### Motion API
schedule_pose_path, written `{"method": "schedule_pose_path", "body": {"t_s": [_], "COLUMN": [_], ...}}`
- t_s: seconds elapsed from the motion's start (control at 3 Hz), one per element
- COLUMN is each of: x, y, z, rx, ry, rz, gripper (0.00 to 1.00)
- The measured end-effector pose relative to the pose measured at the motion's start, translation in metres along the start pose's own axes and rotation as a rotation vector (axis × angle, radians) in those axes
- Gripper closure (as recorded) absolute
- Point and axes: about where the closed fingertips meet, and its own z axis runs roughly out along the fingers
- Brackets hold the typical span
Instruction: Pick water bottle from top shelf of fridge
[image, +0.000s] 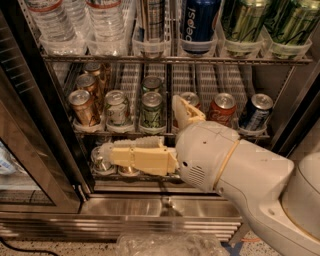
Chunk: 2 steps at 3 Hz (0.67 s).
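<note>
Clear ribbed water bottles (50, 22) stand at the far left of the top shelf (175, 59), a silver wire rack with clear lane cups; a second bottle (107, 20) is beside the first. Their caps are cut off by the top edge. My gripper (140, 125) is inside the fridge (150, 212), well below the top shelf and right of the bottles. It is open: one cream finger (135, 156) reaches left along the lowest rack, and the other (186, 112) points up in front of the middle rack's cans. It holds nothing.
Right of the bottles stand a silver can (152, 22), a blue Pepsi can (200, 22) and green cans (245, 20). The middle rack holds several soda cans (117, 107). The open glass door (25, 165) is at left. Crumpled clear plastic (170, 245) lies on the floor.
</note>
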Motion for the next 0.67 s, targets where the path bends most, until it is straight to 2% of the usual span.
{"method": "schedule_pose_path", "body": {"t_s": [0.33,0.67], "x": [0.008,0.008], "y": [-0.011,-0.040], "z": [0.008,0.006], "rx": [0.136,0.314], "ry": [0.102,0.145], "rz": [-0.067,-0.126], "gripper": [0.00,0.00]}}
